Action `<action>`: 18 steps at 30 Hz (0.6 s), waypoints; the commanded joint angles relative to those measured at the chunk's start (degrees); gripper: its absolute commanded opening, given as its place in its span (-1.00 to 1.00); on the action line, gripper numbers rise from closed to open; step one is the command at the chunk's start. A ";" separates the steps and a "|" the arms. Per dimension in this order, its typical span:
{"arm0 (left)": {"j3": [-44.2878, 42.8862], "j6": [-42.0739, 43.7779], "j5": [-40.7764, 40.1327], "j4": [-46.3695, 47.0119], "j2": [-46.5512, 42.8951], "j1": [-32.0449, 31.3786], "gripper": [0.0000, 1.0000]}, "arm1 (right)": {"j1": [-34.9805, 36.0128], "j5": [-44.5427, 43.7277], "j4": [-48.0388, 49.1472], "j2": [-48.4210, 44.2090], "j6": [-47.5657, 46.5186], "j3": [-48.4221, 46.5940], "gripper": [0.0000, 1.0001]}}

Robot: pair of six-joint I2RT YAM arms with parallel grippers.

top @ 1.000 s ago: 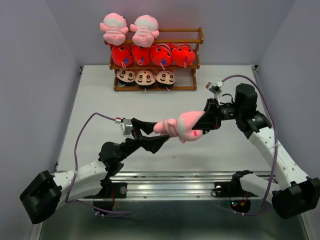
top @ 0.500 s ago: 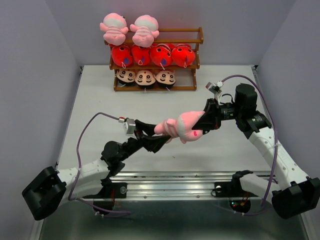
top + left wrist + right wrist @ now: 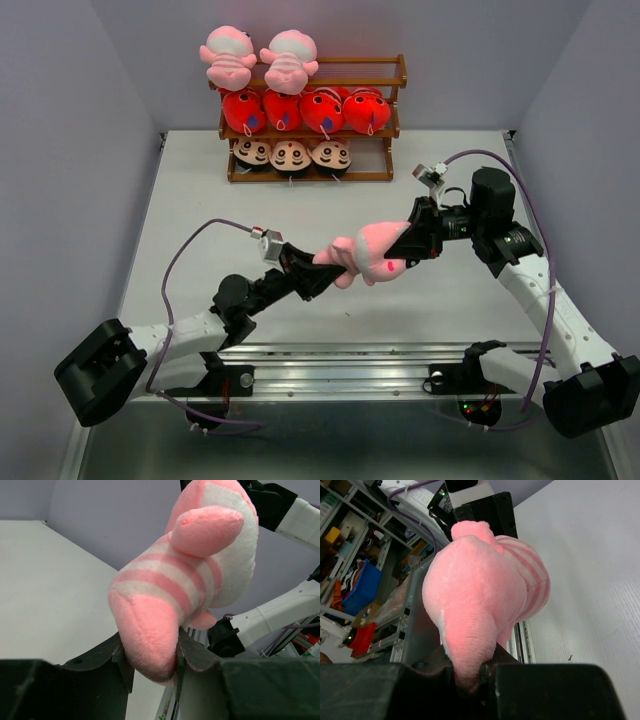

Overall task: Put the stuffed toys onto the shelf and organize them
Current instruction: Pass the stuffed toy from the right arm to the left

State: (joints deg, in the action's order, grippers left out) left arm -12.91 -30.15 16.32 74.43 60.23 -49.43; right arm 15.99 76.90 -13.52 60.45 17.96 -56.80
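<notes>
- The pink striped toy (image 3: 365, 255) hangs in the air above the middle of the table (image 3: 200, 220), well in front of the shelf (image 3: 398, 70), lying roughly level between the two grippers.
- The left gripper (image 3: 325, 268) grasps the toy's narrower, striped end. In the left wrist view its dark fingers (image 3: 120, 655) press against both sides of the rounded pink tip.
- The right gripper (image 3: 405, 250) is clamped on the opposite, bulkier end. In the right wrist view the plush bulges out just above the closed fingertips.
- The shelf stands at the far edge of the table, against the back wall.
- On its top tier, two pink striped toys (image 3: 258, 55) sit side by side towards the left.
- On the middle tier, four red-orange fish (image 3: 305, 110) fill the row.
- On the bottom tier are three boy dolls (image 3: 290, 155), faces outward.
</notes>
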 commanded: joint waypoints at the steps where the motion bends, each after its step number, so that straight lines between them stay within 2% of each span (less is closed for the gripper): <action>1: -2.82 -1.48 2.05 17.23 0.42 -0.23 -0.38 | -0.34 0.35 1.65 -1.21 -0.90 -0.07 -0.96; 3: -2.83 -2.10 1.70 17.41 0.42 -0.23 -0.62 | -0.34 0.09 1.65 -1.29 -1.17 0.02 -0.91; 6: -2.48 -3.16 1.00 17.32 0.15 -0.23 -0.79 | -0.87 -0.09 1.57 -1.47 -1.43 0.02 -0.81; 7: -2.21 -3.77 0.22 17.06 -0.19 -0.23 -0.95 | -0.87 -0.44 1.57 -1.47 -1.61 0.10 -0.75; 8: -1.86 -4.04 -0.31 16.80 -0.37 -0.23 -1.00 | -0.87 -0.70 1.57 -1.64 -1.78 0.19 -0.56; 10: -0.90 -4.56 -2.15 15.23 -1.42 -0.23 -1.00 | -0.87 -1.40 1.30 -2.26 -2.83 0.28 -0.36; 11: -0.46 -4.74 -2.77 14.34 -1.95 -0.23 -1.00 | -1.39 -2.36 0.87 -2.44 -3.45 0.46 0.01; 13: 0.77 -5.09 -5.05 11.72 -3.61 -0.23 -1.00 | -1.40 -4.56 -1.06 -3.14 -7.21 0.28 0.42; 14: 1.30 -5.27 -5.76 10.83 -4.23 -0.23 -1.00 | -1.40 -7.96 -5.42 -3.23 -9.58 -0.15 0.63; 15: 2.78 -5.88 -6.90 10.04 -4.85 -0.14 -1.00 | -1.40 -10.26 -7.81 -3.40 -14.83 -1.55 0.96; 18: 4.99 -7.11 -11.21 6.52 -8.71 0.03 -1.00 | -1.40 -19.29 -12.93 -3.49 -21.88 -3.23 1.00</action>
State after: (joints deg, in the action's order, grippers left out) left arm -9.85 -35.27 10.44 73.30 55.64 -49.43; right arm 14.96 69.34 -19.35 57.98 8.08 -56.66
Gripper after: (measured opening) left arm 0.309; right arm 0.991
